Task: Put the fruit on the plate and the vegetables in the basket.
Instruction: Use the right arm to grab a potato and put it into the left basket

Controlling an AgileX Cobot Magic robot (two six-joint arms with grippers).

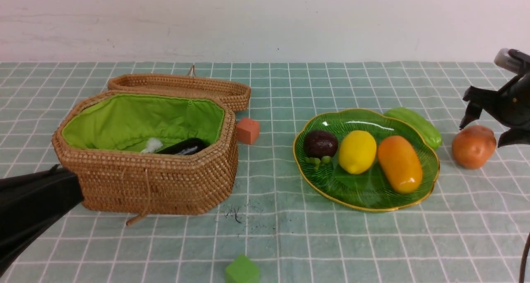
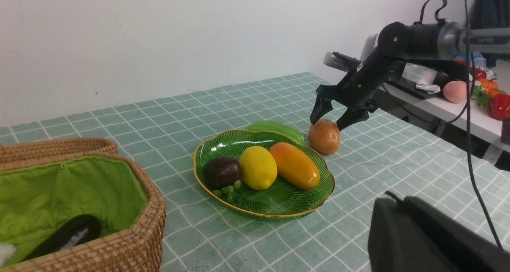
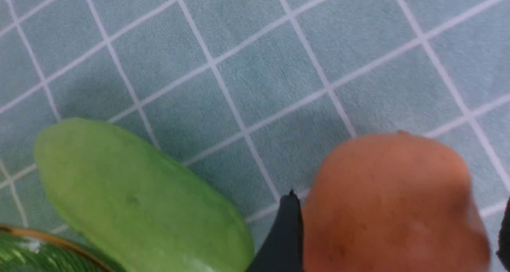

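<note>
- On the plate (image 1: 430, 173), right of centre on the checked cloth, all of the fruit lies side by side: the mangosteen (image 1: 320, 143), the lemon (image 1: 357, 151) and the mango (image 1: 399, 163). That half of the task looks finished.
- In the basket (image 1: 157, 183), at the left, the eggplant (image 1: 184, 147) rests on the green lining beside a small white tuft (image 1: 152, 145). I see no carrot; it may be hidden below the wicker wall, but I cannot tell.
- Two vegetables remain on the cloth: the gourd (image 1: 416, 125), just behind the plate's far rim, and the potato (image 1: 473, 146), to the right of the plate and apart from it.
- The right gripper (image 1: 483, 130) hangs over the potato with its fingers spread wide, one on each side. Nothing is pinched yet, so the potato looks like the piece in hand.
- The left gripper (image 2: 402, 220) is held high, seen near the basket's front corner in the front view, closed and holding nothing.
- The lid (image 1: 182, 86) lies folded back behind the basket, so the mouth is free.
- The loaded plate lies between the potato and the basket, so any carry has to pass above the fruit. The gourd lies so close to the rim that a grasp there risks nudging the dish.
- An orange-red cube (image 1: 247, 130) sits just beside the basket's right end and a green cube (image 1: 242, 270) near the front edge. Neither belongs to the task.
</note>
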